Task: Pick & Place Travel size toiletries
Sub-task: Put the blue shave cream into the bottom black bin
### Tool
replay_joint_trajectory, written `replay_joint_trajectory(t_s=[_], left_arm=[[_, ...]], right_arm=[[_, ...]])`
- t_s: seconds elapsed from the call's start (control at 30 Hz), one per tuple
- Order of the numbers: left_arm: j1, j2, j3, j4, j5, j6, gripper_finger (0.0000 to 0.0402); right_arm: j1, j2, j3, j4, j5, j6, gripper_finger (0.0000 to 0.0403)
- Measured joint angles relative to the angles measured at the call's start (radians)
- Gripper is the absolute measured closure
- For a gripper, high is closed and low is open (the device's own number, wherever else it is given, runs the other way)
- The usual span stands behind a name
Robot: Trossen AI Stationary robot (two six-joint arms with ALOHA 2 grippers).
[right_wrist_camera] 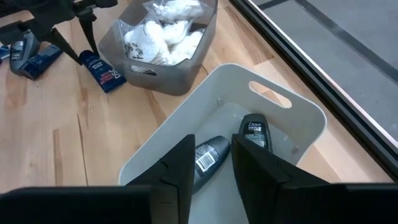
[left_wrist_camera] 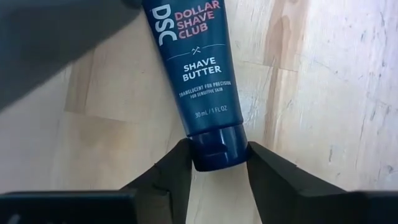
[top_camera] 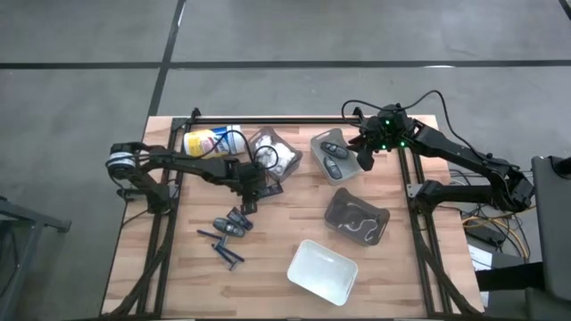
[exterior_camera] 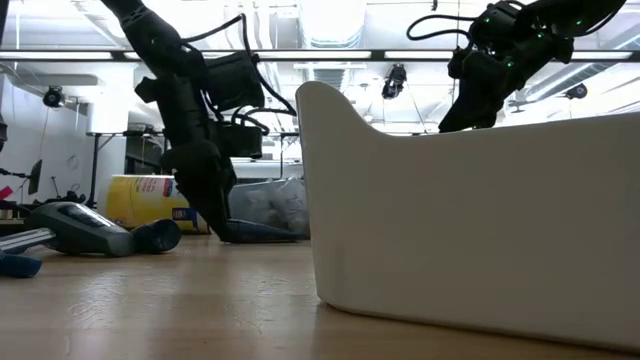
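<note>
A dark blue shave-butter tube (left_wrist_camera: pixel 193 68) lies flat on the table beside a smoky bin. My left gripper (left_wrist_camera: pixel 217 152) is shut on its cap and leans down over it (top_camera: pixel 252 198). More dark grey-blue toiletries (top_camera: pixel 230 226) and thin blue sticks (top_camera: pixel 227 254) lie loose on the wood nearer the front edge. My right gripper (right_wrist_camera: pixel 211 149) hangs above a white bin (right_wrist_camera: pixel 311 118) at the far right, its fingers slightly apart with nothing between them. Two dark bottles (right_wrist_camera: pixel 208 158) (right_wrist_camera: pixel 255 134) lie in that bin. My left gripper pinches the tube's round cap (left_wrist_camera: pixel 214 146) between its two fingers, one on each side. The fingers (exterior_camera: pixel 215 215) slant down from above at the cap end, and the tube's body runs away from them. The tube lies flat on the table.
A smoky bin of white packets (top_camera: pixel 272 153) and a yellow-label canister (top_camera: pixel 210 141) stand at the back. Another smoky bin (top_camera: pixel 357 217) sits right of centre, and a white bin (top_camera: pixel 323 270) stands near the front edge, filling the low view (exterior_camera: pixel 480 220).
</note>
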Motion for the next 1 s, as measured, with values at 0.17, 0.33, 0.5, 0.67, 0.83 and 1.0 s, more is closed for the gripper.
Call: replay_joint_trajectory(t_s=[0.17, 0.33, 0.5, 0.67, 0.83, 1.0], left_arm=[[-0.007, -0.013, 0.004, -0.018, 0.015, 0.005, 0.0276], [-0.018, -0.027, 0.036, -0.018, 0.051, 0.052, 0.0276], [-0.031, -0.043, 0.095, -0.017, 0.094, 0.119, 0.0276], [-0.035, -0.045, 0.170, -0.016, 0.122, 0.152, 0.0276], [-0.035, -0.045, 0.227, 0.035, 0.132, 0.167, 0.0276], [-0.035, -0.046, 0.256, 0.081, 0.143, 0.168, 0.0275]], right_arm=[[0.000, 0.000, 0.000, -0.017, 0.000, -0.006, 0.0328], [0.000, 0.000, 0.000, -0.040, 0.000, -0.008, 0.0347], [0.000, -0.006, 0.000, -0.065, 0.000, -0.008, 0.0361], [0.001, -0.034, 0.000, -0.073, -0.050, -0.008, 0.0367], [0.007, -0.052, -0.001, -0.016, -0.126, -0.008, 0.0358], [0.036, -0.047, -0.005, 0.015, -0.129, -0.063, 0.0332]])
